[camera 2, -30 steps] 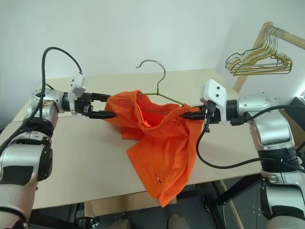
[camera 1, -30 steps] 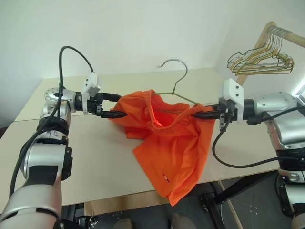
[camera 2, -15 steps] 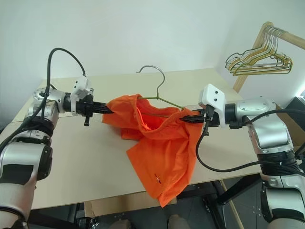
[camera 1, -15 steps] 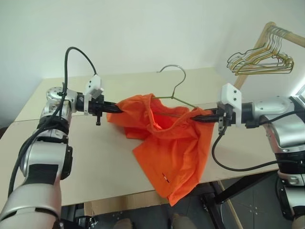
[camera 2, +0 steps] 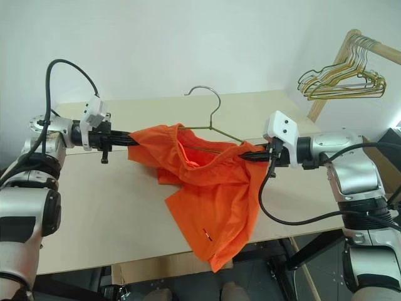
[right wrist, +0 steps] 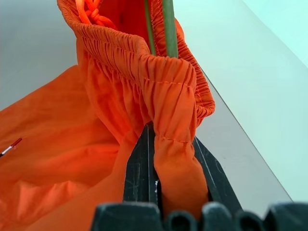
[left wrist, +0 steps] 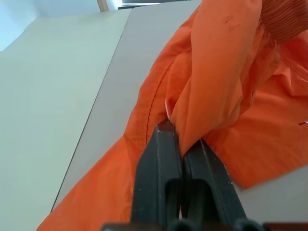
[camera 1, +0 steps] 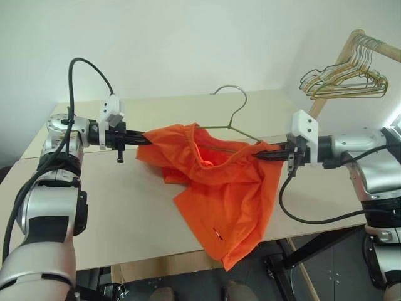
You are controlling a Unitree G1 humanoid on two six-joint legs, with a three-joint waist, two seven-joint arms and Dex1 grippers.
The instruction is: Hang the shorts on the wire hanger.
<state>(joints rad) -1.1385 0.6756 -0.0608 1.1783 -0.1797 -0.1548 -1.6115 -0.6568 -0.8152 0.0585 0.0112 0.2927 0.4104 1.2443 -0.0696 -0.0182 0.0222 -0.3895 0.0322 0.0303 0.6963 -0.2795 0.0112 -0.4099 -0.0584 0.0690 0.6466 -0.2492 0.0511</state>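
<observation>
Both hands, left hand (camera 1: 139, 133) and right hand (camera 1: 263, 152), clamp shorts (camera 1: 219, 188); spare hangers (camera 1: 341, 81) well right.

Orange shorts (camera 2: 207, 188) stretched between left pincer (camera 2: 130, 139) and right pincer (camera 2: 241, 152) — left clamped on the side fabric, right on the waistband, wire hanger (camera 2: 210, 122) inside it, above the counter (camera 2: 94, 207)

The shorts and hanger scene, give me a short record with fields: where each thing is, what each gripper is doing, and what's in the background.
shorts: bright orange, stretched between the two grippers above the table, one leg hanging past the near table edge
hanger: thin wire, hook up, lower part inside the waistband
left gripper: shut on the shorts' fabric
right gripper: shut on the gathered waistband, beside the hanger wire
table: pale tan top
background: bunch of gold wire hangers on a wooden rack
</observation>
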